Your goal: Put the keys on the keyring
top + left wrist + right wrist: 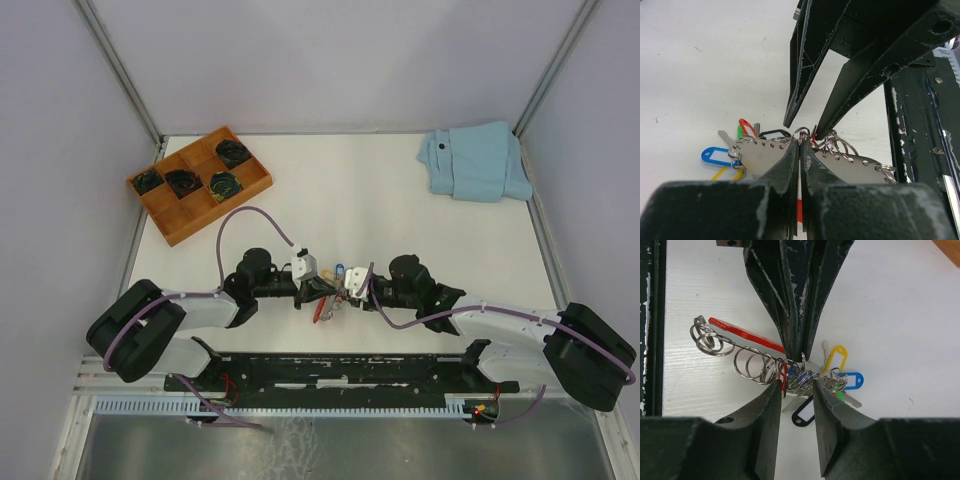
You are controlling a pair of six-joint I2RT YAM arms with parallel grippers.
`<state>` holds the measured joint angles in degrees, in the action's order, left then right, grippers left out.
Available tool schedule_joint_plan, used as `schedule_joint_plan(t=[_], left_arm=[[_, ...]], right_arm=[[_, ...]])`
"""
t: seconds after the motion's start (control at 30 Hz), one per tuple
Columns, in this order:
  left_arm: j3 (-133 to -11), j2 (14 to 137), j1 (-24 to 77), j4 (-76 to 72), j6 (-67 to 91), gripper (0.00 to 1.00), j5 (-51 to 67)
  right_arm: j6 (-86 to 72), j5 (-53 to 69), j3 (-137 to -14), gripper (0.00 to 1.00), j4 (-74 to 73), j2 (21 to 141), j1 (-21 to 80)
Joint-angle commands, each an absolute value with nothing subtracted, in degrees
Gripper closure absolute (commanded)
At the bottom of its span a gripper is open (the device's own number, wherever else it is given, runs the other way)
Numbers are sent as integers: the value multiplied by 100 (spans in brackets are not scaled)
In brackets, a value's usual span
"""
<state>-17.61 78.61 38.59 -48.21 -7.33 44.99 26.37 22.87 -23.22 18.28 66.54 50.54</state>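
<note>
Over in the upper left of the white tabletop [400, 215] sits an orange wooden tray [190, 220], set at a slant and split into compartments. Four of them each hold a dark coiled item [233, 152] with green bits. Across in the upper right lies a folded light-blue cloth [475, 162] with a small dark spot near its left edge. Plain grey walls [330, 60] close in behind and at both sides.

Overhead view; close, apparently opposed wrist views share the keyring [754, 365].
</note>
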Motion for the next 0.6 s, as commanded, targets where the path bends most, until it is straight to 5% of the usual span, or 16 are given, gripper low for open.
schedule_joint_plan(t=[0.0, 0.57], left_arm=[[-1745, 7669, 3850, -5287, -556, 97, 4384], [-1611, 7620, 3847, -5607, -432, 97, 4168]], right_arm=[[1807, 1941, -2219, 60, 2258, 6515, 5089], [152, 1934, -1661, 64, 4547, 7388, 5089]])
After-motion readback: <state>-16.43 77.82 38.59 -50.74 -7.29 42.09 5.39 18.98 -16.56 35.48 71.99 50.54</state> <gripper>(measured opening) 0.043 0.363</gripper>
